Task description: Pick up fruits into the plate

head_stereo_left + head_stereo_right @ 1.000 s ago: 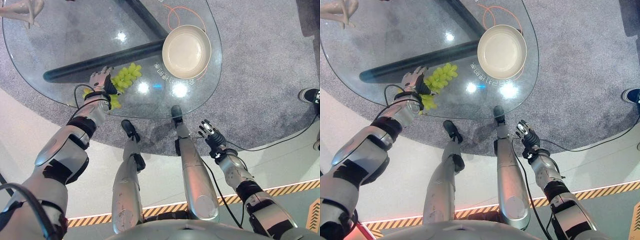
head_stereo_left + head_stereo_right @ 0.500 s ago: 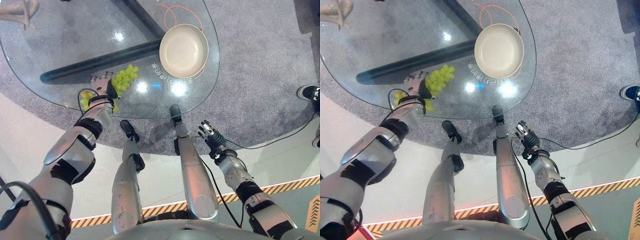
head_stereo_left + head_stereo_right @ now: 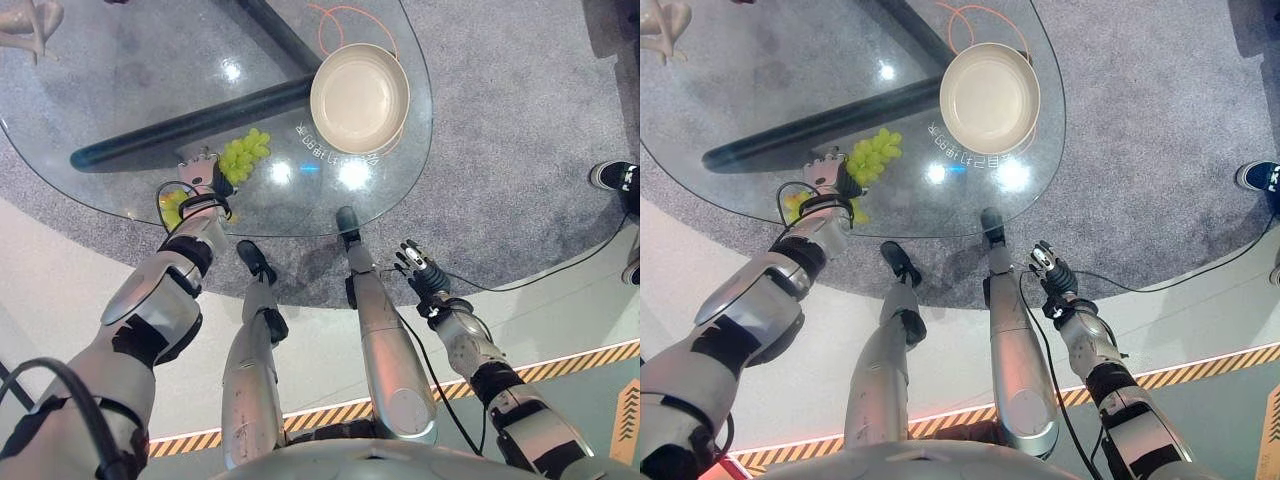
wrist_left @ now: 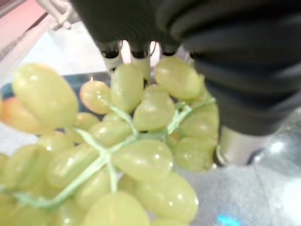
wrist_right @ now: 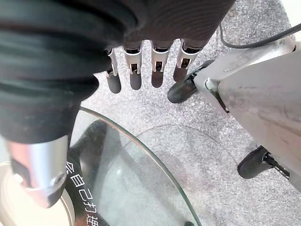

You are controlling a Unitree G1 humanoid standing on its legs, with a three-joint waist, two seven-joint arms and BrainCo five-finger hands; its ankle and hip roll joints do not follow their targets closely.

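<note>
A grey carpet lay beneath a rounded glass bench (image 3: 120, 110) whose dark leg bar showed through the top, and a cream plate (image 3: 359, 97) sat empty near the bench's far right edge with an orange cable (image 3: 345, 22) looped behind it. Over the last second the whole view had drifted, so the bench and plate appeared slightly displaced from camera motion alone; against the bench itself the left hand (image 3: 205, 178) had crept only a little and remained pressed against the near end of the bunch of green grapes (image 3: 243, 155). The left wrist view showed grapes (image 4: 127, 155) crowding right up to the dark cover, with the fingers (image 4: 113, 49) reaching over the top of the bunch and the thumb beside it, yet whether they had closed round the stem could not be told. The bunch looked as if it was resting on the glass near the left hand, well apart from the plate, with a few more grapes (image 3: 173, 205) close to the wrist. The right hand (image 3: 421, 274) hung idle below the bench edge, its fingers (image 5: 136, 70) straight and relaxed. Judged from this, the pickup was barely under way: a firm hold on the bunch was needed before any carry towards the plate.
</note>
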